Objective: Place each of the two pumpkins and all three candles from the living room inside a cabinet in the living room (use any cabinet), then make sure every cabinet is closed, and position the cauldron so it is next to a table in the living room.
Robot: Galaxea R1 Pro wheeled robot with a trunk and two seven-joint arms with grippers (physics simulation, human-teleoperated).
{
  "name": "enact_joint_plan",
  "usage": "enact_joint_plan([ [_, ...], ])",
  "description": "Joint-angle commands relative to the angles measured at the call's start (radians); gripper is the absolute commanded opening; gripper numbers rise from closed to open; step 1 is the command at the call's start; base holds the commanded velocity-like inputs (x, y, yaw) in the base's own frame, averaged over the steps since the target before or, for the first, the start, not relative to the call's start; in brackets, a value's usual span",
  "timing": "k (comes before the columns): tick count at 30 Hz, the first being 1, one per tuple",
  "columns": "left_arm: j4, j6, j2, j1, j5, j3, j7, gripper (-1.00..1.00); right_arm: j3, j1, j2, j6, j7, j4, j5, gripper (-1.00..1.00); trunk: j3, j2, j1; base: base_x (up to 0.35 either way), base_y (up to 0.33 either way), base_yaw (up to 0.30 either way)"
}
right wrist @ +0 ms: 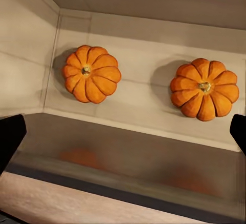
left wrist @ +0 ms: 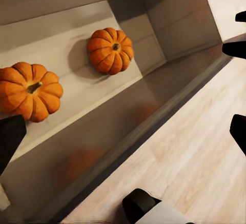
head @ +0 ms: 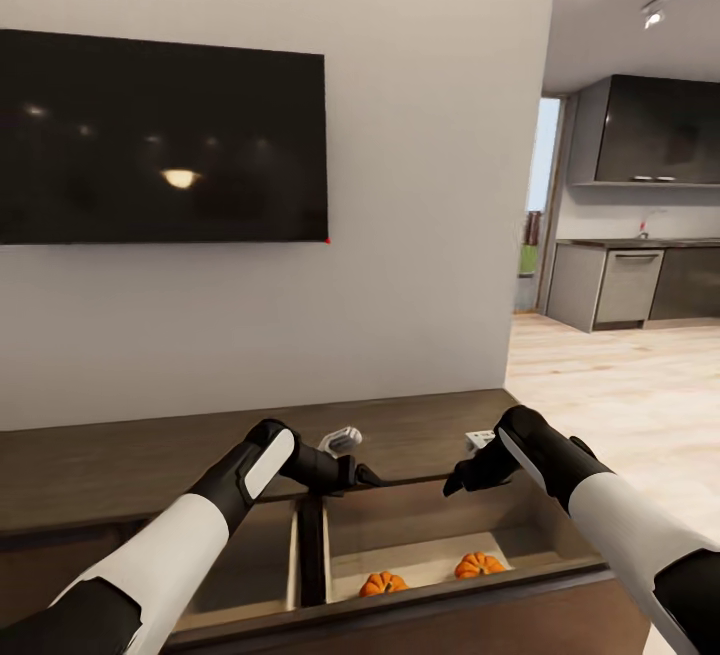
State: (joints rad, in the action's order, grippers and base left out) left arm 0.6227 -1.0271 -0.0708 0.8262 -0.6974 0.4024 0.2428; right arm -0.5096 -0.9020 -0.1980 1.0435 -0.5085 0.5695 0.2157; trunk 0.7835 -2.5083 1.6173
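Orange on pale wood: two small ribbed pumpkins with short brown stems sit side by side, apart from each other, on the floor of the open drawer in the long low dark-brown wooden cabinet (head: 120, 475). From my head camera I see one pumpkin (head: 384, 584) near the drawer's left end and the other pumpkin (head: 479, 565) a little right of its middle, both close to the front panel. I have both arms out over that open compartment. My left gripper (head: 365, 476) hangs above the divider between the two open compartments; my right gripper (head: 455, 483) hovers over the drawer's back edge. The right wrist camera looks straight down on both pumpkins (right wrist: 91, 74) (right wrist: 204, 88), and the black fingertips (right wrist: 10, 137) sit at opposite borders of that picture, so I read that hand as spread wide and holding nothing. The left wrist camera also catches both pumpkins (left wrist: 109, 51) (left wrist: 29, 90) plus light wood flooring beyond the drawer front; its dark fingertips (left wrist: 10, 137) stand far apart too, empty. Above the cabinet a large black wall-mounted television (head: 160, 135) hangs on the white wall. I can read no brand, label or writing anywhere
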Motion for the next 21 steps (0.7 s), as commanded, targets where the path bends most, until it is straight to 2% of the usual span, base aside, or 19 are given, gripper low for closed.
enact_joint_plan([
  [1,0.000,-0.001,0.000,0.001,0.010,0.001,0.010,1.00,-0.007,-0.001,-0.001,0.004,0.004,0.001,0.010,1.00,0.001,-0.001,0.000,0.000,0.326,0.000],
  [6,0.000,-0.001,-0.001,0.001,0.010,0.001,0.010,1.00,-0.007,-0.001,-0.002,0.004,0.004,0.001,0.010,1.00,0.001,-0.001,0.000,-0.019,0.303,0.000],
  [11,0.001,-0.001,-0.001,0.001,0.009,0.001,0.010,1.00,-0.007,-0.001,-0.002,0.004,0.004,0.001,0.010,1.00,0.001,-0.001,0.000,-0.029,0.086,0.000],
  [21,0.004,-0.001,-0.003,0.001,0.009,0.003,0.010,1.00,-0.007,-0.001,-0.002,0.004,0.004,0.001,0.010,1.00,0.001,-0.001,0.000,-0.270,0.021,0.000],
])
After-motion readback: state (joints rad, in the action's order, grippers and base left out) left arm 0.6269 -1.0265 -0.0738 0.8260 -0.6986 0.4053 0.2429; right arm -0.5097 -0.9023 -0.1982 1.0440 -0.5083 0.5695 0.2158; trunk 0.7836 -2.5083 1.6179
